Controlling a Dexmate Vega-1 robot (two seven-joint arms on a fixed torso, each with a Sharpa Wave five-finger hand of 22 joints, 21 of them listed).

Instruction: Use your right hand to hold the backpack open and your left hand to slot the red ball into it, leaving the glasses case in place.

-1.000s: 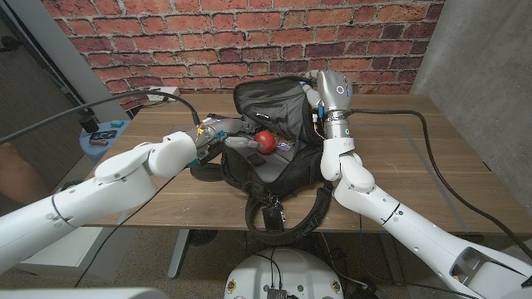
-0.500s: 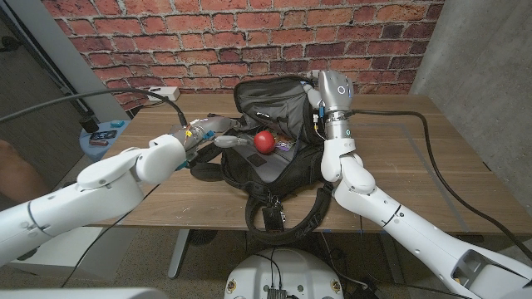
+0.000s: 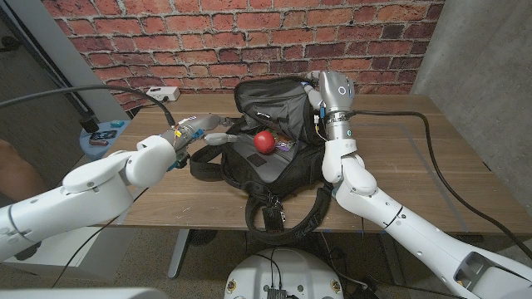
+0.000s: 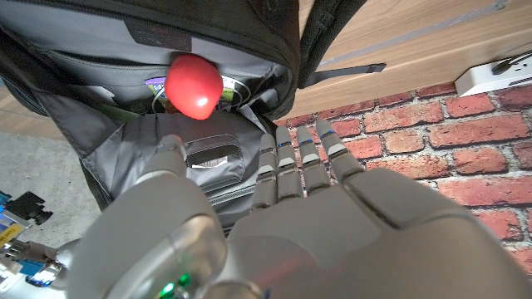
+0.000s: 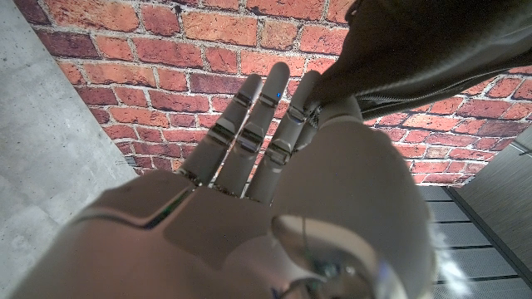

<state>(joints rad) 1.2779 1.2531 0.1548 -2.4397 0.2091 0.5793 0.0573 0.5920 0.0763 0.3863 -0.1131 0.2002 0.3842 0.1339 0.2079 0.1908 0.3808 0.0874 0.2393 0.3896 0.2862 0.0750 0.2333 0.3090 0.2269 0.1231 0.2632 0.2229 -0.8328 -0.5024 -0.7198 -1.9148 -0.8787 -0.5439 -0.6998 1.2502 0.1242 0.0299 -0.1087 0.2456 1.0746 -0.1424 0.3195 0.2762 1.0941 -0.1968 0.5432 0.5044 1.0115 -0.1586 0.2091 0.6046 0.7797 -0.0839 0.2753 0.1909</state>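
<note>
Red ball [image 3: 264, 141] rests inside the open backpack [image 3: 264, 166] mid-table, left hand [image 3: 199, 129] empty, fingers apart beside it; right hand [image 3: 320, 87] pinches the flap at its far edge — if that pinch slips, the flap could collapse and roll the ball out.

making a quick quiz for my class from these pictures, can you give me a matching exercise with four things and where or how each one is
Things:
1. red ball
2. backpack
3. left robot hand
4. right robot hand

States:
A. lies on the wooden table with its top flap lifted
B. grips the raised edge of the flap
C. sits in the open mouth of the bag, touched by neither hand
D. empty, fingers extended toward the opening

Pairs: 1-C, 2-A, 3-D, 4-B
</note>
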